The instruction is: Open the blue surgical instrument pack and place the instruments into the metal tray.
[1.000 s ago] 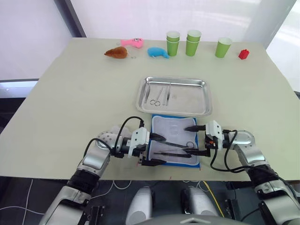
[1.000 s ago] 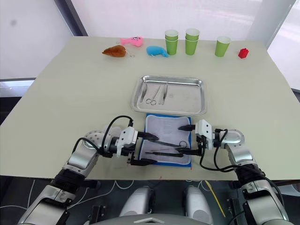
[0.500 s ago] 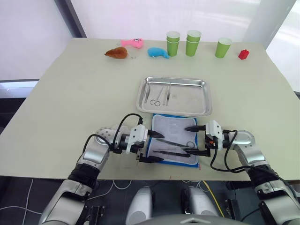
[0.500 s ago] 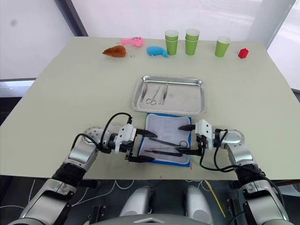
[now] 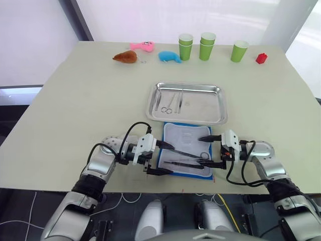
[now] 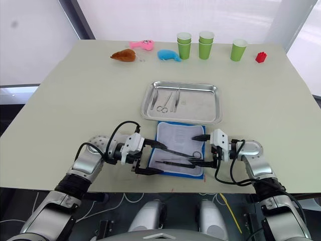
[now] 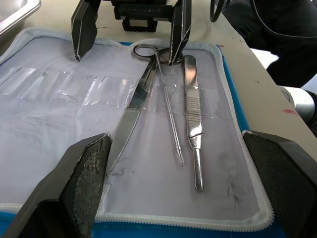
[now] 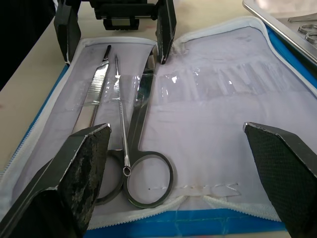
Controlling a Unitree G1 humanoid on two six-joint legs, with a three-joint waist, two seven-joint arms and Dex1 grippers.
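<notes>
- At frame centre, the metal tray (image 5: 189,103) sits just above the blue surgical instrument pack (image 5: 186,149), a short carry.
- Lower centre, the pack lies open, lining up, exposing remaining instruments (image 7: 168,106).
- Flanking it, left gripper (image 5: 159,156) and right gripper (image 5: 207,150) face inward, fingers spread, empty, likely lining up a pick.

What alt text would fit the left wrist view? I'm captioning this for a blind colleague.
Three instruments lie side by side on the pale lining of the opened blue surgical instrument pack: scissors, a thin probe and a scalpel handle. The left gripper frames them, open, and the right gripper faces it across the pack, also open.
</notes>
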